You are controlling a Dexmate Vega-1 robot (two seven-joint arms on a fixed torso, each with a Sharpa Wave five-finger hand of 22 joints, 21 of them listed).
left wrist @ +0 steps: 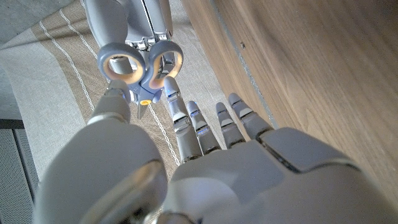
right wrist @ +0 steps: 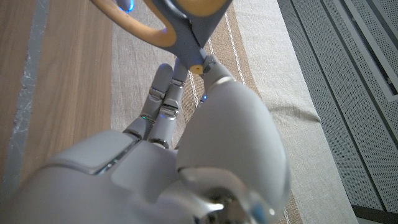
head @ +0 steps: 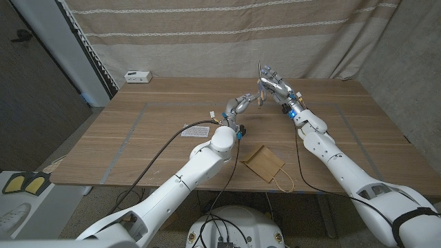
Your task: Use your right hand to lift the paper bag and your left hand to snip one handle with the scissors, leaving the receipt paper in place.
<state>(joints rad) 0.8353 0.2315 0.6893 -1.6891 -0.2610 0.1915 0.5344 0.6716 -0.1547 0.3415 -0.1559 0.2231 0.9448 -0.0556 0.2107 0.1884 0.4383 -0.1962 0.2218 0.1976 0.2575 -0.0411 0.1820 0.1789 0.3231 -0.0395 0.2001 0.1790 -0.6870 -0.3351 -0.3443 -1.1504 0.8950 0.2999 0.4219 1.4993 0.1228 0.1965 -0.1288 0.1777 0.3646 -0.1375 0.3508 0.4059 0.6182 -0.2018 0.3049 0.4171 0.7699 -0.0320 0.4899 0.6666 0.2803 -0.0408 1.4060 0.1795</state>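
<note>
Going left to right over the table [head: 138, 138], we see the receipt [head: 196, 131] lying left of centre, its print too small to read. Our left hand [head: 241, 105] reaches up, fingers spread, toward the scissors [head: 260, 86], which our right hand [head: 274, 85] pinches aloft near the far edge, blades upright. The paper bag [head: 262, 162] lies flat by the near edge, nearer our left arm.
</note>
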